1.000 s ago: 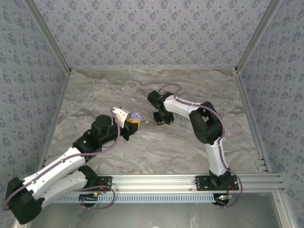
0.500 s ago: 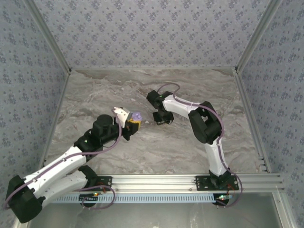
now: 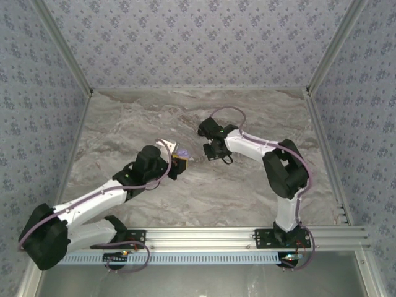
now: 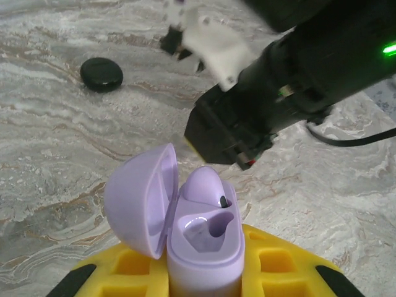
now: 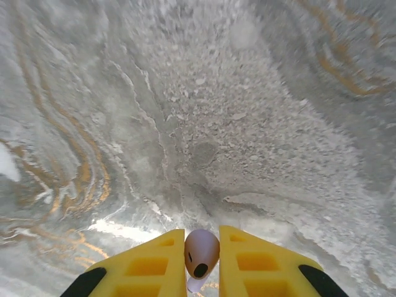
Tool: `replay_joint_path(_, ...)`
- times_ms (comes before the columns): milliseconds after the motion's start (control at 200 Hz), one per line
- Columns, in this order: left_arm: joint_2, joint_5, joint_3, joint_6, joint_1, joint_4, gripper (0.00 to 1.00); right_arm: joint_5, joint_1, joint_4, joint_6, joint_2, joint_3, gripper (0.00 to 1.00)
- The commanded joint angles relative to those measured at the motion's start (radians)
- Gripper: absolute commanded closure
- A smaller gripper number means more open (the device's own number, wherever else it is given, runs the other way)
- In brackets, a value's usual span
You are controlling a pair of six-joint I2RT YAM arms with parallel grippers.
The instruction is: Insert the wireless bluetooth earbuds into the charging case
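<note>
1. I saw the left tool (image 3: 178, 159) clamped on the open lavender charging case (image 4: 204, 253), one earbud (image 4: 204, 185) seated inside.
2. The right tool (image 3: 215, 151), near it over the worktop (image 5: 247, 93), pinched the second lavender earbud (image 5: 201, 250).

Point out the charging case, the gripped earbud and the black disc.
charging case (image 4: 203, 267), left wrist view, base front wall
earbud (image 5: 201, 247), right wrist view, rounded body
black disc (image 4: 102, 74), left wrist view, top face
</note>
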Motion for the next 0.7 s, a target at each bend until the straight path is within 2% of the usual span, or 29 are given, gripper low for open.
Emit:
replay_joint_path(0,0.029,0.011,-0.013,-0.038,0.005,0.084,0.87,0.018,-0.006,0.077,-0.027,-0.088,-0.034,0.83)
replay_joint_path(390,0.146,0.112,-0.068,-0.047,0.036,0.305,0.86,-0.06,-0.003,0.22,-0.073,-0.334,-0.172,0.83)
replay_joint_path(695,0.237,0.186,-0.08,-0.017,0.044,0.521,0.85,-0.142,0.023,0.341,-0.113,-0.437,-0.234,0.83)
